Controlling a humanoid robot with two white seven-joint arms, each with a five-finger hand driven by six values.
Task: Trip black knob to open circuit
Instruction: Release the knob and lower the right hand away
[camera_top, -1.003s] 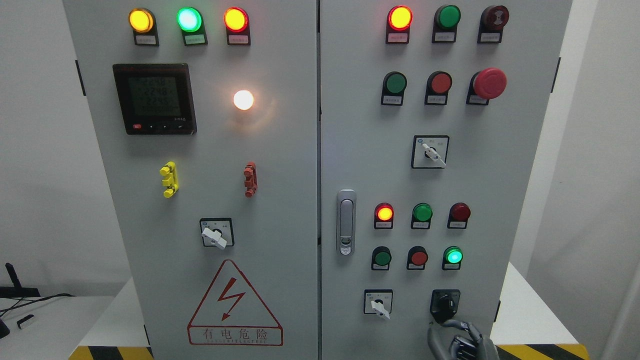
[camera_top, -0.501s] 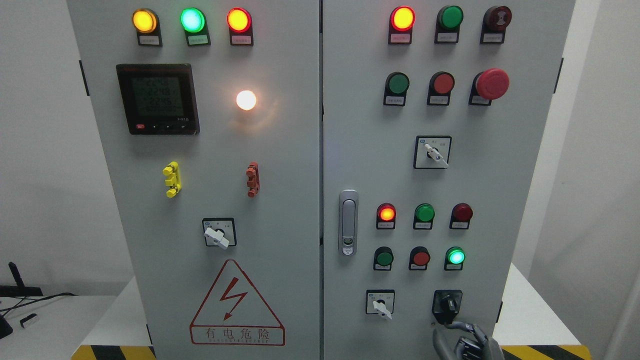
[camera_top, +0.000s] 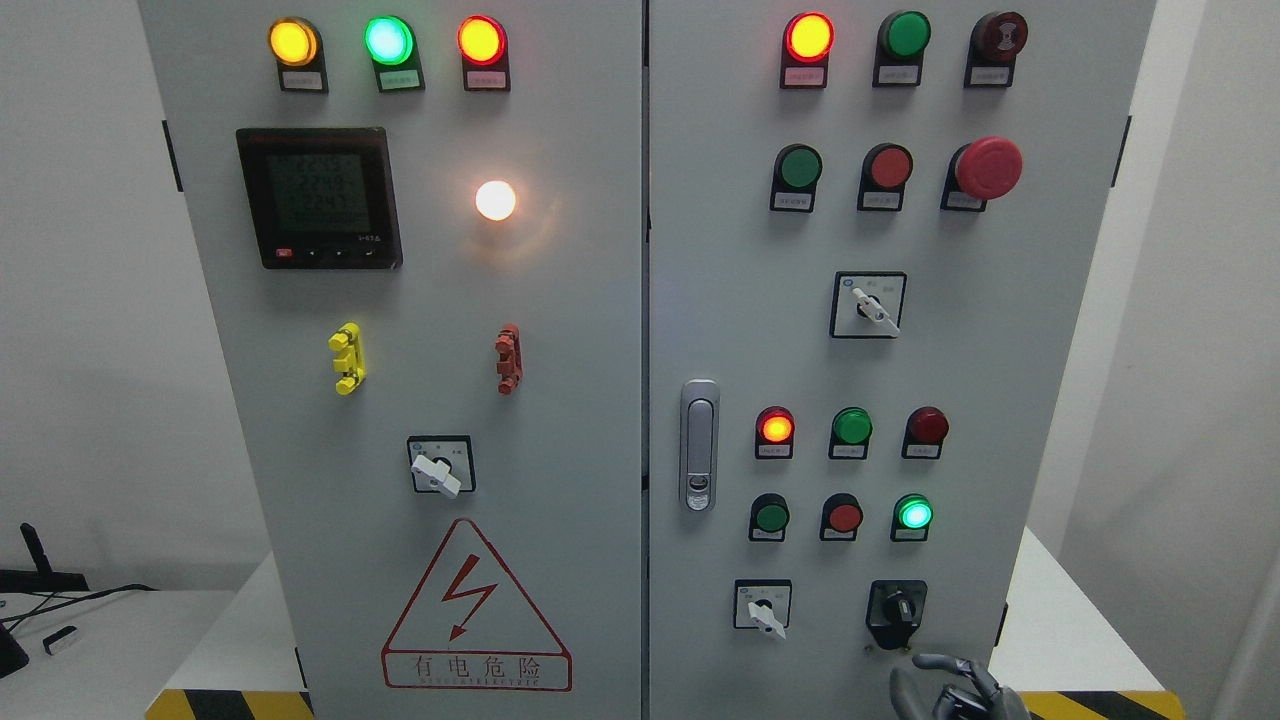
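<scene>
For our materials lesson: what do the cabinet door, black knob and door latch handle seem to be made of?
Cabinet door: probably painted sheet metal, flat matte grey.
Black knob: likely moulded plastic, with a dull sheen.
Door latch handle: looks like metal or chromed plastic, silvery and reflective.

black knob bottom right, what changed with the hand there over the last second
The right hand has dropped away from the black knob: a second ago its fingers reached up against the knob's lower edge, now they sit clear below it, curled and holding nothing. The knob is now in full view. The lit lamps, the white selector switch beside it and the rest of the cabinet look unchanged. The left hand never shows.
</scene>
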